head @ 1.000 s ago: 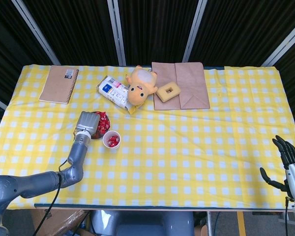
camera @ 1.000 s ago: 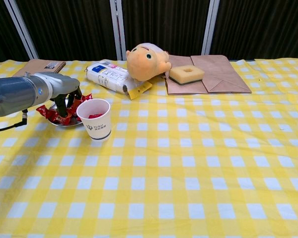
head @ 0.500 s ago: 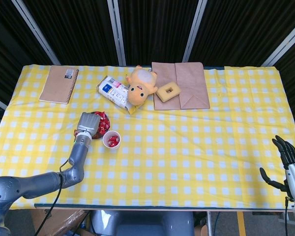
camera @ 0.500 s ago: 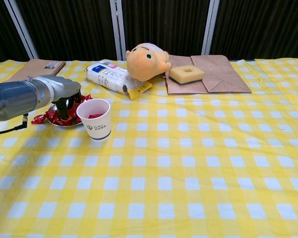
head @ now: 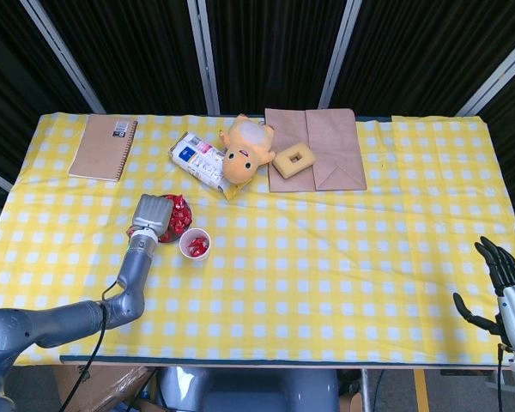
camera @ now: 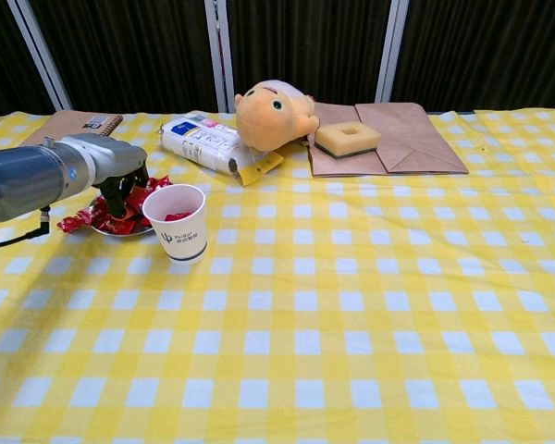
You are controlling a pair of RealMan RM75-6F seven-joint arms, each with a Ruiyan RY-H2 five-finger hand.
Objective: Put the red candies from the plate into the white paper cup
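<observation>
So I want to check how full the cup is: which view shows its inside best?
The head view: it looks down into the cup, showing red candies at the bottom. The chest view sees the cup from the side, mostly its wall and only a sliver of red past the rim.

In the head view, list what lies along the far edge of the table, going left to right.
notebook → white packet → plush toy → yellow sponge ring, lying on the brown paper bag.
</observation>
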